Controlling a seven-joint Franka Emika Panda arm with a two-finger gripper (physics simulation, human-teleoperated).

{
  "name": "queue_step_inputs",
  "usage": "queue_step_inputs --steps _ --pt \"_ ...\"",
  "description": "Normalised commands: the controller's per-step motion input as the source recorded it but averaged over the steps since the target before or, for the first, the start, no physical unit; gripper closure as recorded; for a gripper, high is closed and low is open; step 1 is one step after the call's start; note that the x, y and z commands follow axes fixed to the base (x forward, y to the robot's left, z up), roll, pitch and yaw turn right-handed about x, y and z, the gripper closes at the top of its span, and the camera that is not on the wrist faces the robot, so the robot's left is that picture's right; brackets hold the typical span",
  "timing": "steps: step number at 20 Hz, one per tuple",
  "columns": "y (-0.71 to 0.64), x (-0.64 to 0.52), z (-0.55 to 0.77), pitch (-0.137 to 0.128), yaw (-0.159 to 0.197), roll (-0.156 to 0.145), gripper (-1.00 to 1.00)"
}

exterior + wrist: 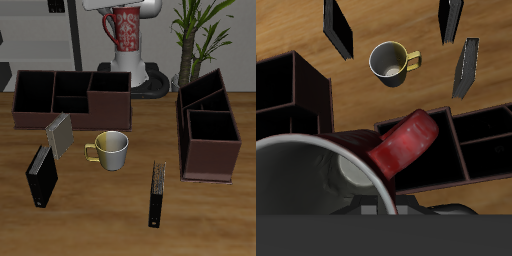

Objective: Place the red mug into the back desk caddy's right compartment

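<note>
The red mug (125, 30), red with a white ornamental pattern, hangs high above the table's back, close to the robot's base. My gripper (125, 10) is shut on it from above; its fingers are mostly hidden. In the wrist view the mug's white inside (311, 185) and red handle (406, 145) fill the near field. The back desk caddy (70, 97) lies broadside below the mug, a little nearer the table's front. Its right compartment (110, 88) is the large end section, also seen behind the handle in the wrist view (431, 165). It looks empty.
A pale grey mug with a yellow handle (110, 150) stands mid-table. A second dark-brown caddy (208, 125) sits end-on. Two black books (42, 175) (157, 195) and a grey one (58, 135) stand nearer the front edge. A plant (200, 35) is at the back.
</note>
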Motion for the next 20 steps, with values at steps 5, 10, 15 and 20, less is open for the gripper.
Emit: queue_step_inputs --steps 5,10,15,20 --pt "-0.26 0.18 0.12 -0.001 -0.035 -0.095 1.0" --pt "-0.27 0.19 -0.06 0.015 -0.025 -0.086 1.0" --pt "-0.13 0.02 -0.24 0.019 0.001 -0.038 1.0" --pt "0.0 -0.07 -0.27 0.032 0.015 0.01 1.0"
